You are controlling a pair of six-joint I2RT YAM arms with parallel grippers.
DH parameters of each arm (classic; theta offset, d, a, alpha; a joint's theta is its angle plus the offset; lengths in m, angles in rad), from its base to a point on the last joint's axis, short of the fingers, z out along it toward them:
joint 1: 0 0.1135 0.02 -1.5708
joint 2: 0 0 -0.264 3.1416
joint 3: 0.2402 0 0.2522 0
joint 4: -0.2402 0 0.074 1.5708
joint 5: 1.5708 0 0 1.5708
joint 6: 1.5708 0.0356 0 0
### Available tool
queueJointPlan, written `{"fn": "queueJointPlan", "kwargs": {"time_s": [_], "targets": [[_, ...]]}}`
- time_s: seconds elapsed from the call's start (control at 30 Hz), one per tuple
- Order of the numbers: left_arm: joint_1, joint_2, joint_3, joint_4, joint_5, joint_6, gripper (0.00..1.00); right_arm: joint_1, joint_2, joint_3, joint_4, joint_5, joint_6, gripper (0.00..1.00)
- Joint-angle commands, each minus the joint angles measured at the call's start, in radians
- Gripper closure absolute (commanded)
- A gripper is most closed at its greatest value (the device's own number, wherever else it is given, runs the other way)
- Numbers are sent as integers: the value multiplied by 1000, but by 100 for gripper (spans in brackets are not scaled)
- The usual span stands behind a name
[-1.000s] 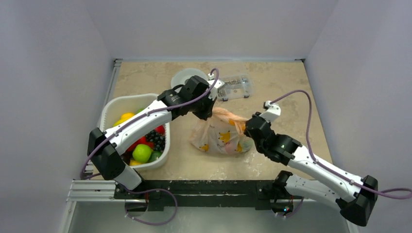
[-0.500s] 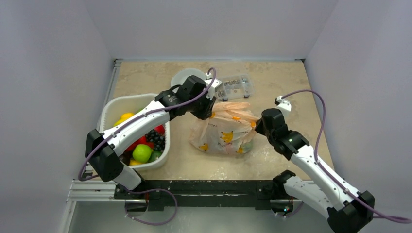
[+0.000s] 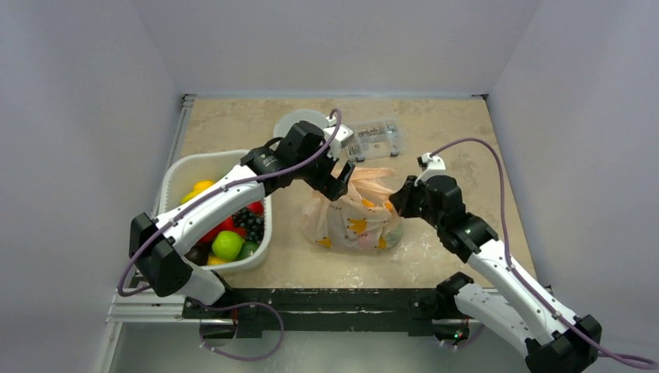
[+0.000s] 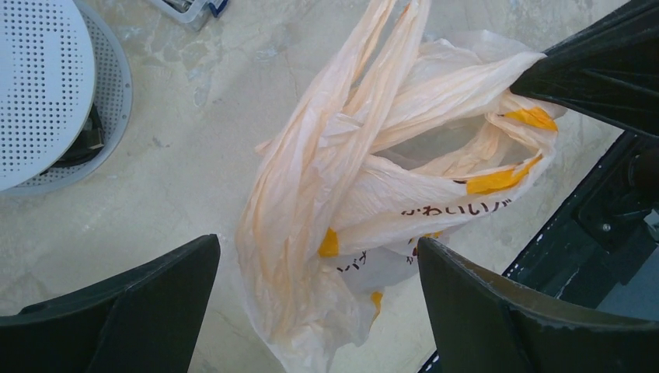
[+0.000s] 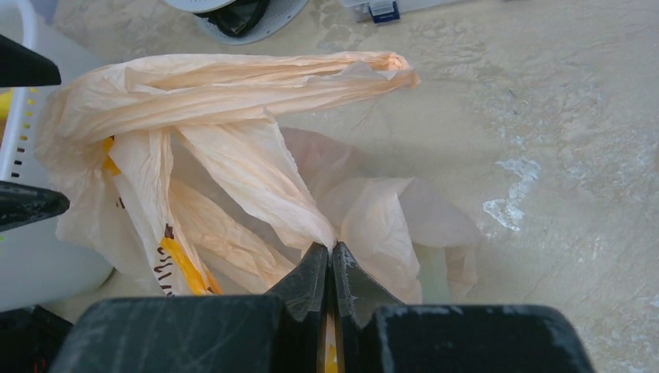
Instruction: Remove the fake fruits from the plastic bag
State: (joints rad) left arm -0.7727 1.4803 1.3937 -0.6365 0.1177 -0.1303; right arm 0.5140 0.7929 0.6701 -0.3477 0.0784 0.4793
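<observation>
**Right gripper** (image 5: pixel 330 260): jaws closed, their tips pinching a fold of the plastic bag (image 5: pixel 233 179). The bag's twisted handles stretch ahead of the tips and to their left.

**Left gripper** (image 4: pixel 317 245): jaws spread wide and holding nothing. The bag's bunched film sits below the gap between the two fingers (image 4: pixel 140 311) and runs on ahead of it.

**Fake fruits** (image 3: pixel 228 233): these lie in a white basket (image 3: pixel 179 175), well apart from both pairs of jaws.
</observation>
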Motion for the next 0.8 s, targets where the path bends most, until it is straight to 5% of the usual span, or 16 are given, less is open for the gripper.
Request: {"fn": "queueJointPlan", "kwargs": {"time_s": [0.0,0.13,0.23,0.37,0.43,0.57,0.77], "targets": [[1,28,42,20,-48,21,0,-1,-37,-22,57,-100,-41,100],[1,67,61,15,-59,30,1,-1,-55,-26,45,-130,-52,100],[2,92,80,3,-42,32,12,-1,-70,-32,41,-150,-55,100],[3,64,72,-17,-94,5,66,0,-120,-53,53,-109,-12,100],[10,5,22,9,-153,-28,97,-1,-148,-52,6,71,100,100],[23,-145,-85,64,-240,-137,100,-2,-182,-32,-205,402,424,100],[27,-263,-173,101,-230,-303,100,-2,-148,-35,-202,553,442,100]]}}
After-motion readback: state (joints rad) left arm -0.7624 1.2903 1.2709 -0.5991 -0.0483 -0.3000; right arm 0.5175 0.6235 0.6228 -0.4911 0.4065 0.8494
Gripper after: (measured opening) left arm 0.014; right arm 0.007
